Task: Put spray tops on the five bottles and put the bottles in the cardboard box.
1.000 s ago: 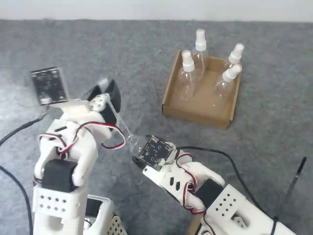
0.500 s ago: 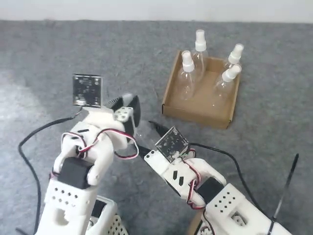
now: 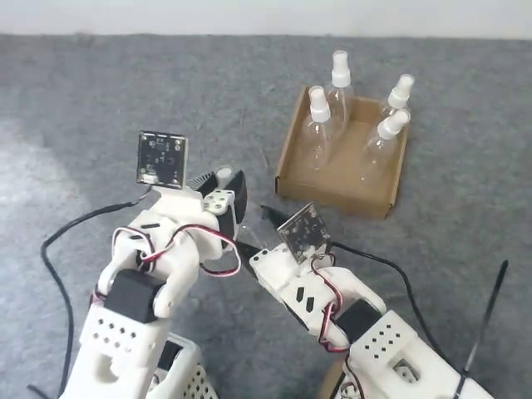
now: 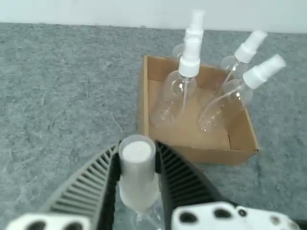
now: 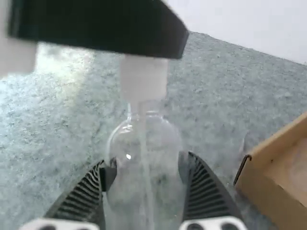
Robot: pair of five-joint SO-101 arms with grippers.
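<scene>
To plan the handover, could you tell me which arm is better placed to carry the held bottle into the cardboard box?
Probably right: the right end effector grips the bottle by its body and sits nearer the cardboard box. The left end effector only pinches the spray top.

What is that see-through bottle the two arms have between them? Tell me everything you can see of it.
The bottle is small and clear, plastic by the look of it, with a rounded body and a narrow neck, and seems empty. A white spray top sits at its neck, with a thin tube running down inside. The right gripper clasps the body and the left gripper clamps the top. It is outside the cardboard box, over grey carpet.
</scene>
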